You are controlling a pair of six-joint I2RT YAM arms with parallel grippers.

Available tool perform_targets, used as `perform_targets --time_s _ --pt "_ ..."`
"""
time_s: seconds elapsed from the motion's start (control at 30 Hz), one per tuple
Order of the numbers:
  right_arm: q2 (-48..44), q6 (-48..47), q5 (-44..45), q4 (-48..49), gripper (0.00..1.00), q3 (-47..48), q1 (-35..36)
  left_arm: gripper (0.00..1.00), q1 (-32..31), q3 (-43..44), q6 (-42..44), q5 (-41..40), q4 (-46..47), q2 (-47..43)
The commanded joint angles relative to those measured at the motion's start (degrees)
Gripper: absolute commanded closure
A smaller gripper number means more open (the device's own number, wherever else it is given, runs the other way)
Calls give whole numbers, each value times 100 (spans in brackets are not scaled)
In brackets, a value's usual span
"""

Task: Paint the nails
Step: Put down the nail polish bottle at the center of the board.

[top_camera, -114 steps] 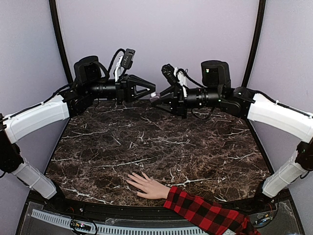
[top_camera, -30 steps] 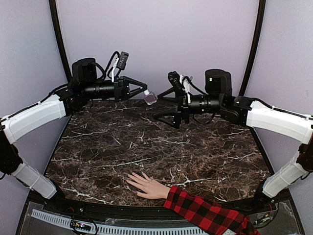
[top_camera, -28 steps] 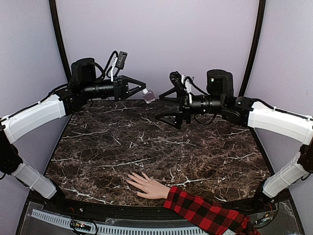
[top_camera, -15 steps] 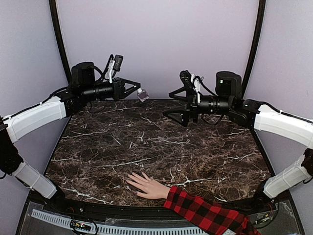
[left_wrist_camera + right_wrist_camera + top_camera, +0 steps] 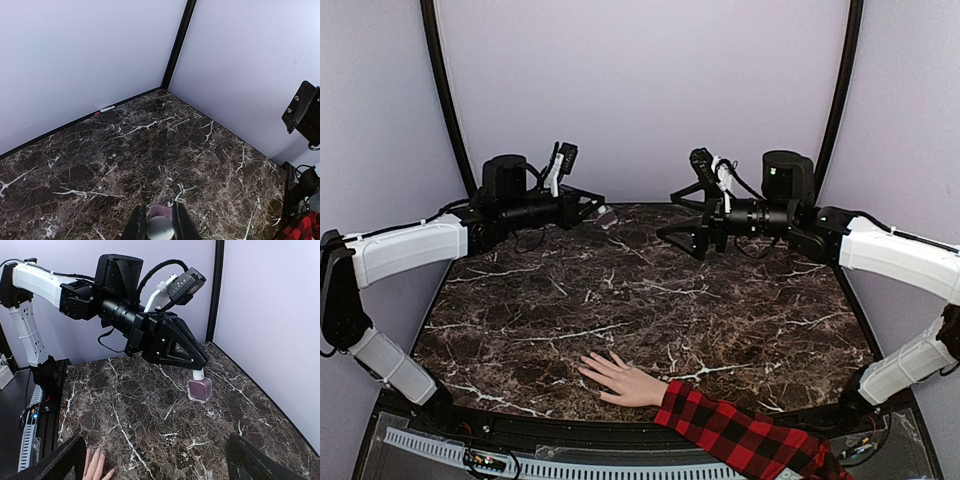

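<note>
Our left claw clamps the white cap of the small mauve polish bottle, holding it in the air above the dark marble worktop; our right claw gapes wide, empty.

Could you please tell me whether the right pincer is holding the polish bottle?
No, the polish bottle is gripped by its white cap in the left pincer, while the right pincer stands wide open and empty.

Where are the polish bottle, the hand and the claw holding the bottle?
polish bottle point(image 5: 199, 390), right wrist view, purple glass body.
hand point(image 5: 632, 385), top view, its back.
left gripper point(image 5: 198, 371), right wrist view, between its fingertips.
</note>
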Motion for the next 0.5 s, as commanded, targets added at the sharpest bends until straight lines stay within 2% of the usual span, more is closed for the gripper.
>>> perform_targets --time_s 0.0,0.2,0.47 --pt "-143 73 64 179 1 -39 -59 100 40 -202 331 -324 474 99" --pt "-139 128 50 247 1 -125 -57 100 32 -632 436 -497 861 386" --pt "-77 130 25 225 1 -102 -57 100 -193 -1242 780 -1136 1442 720"
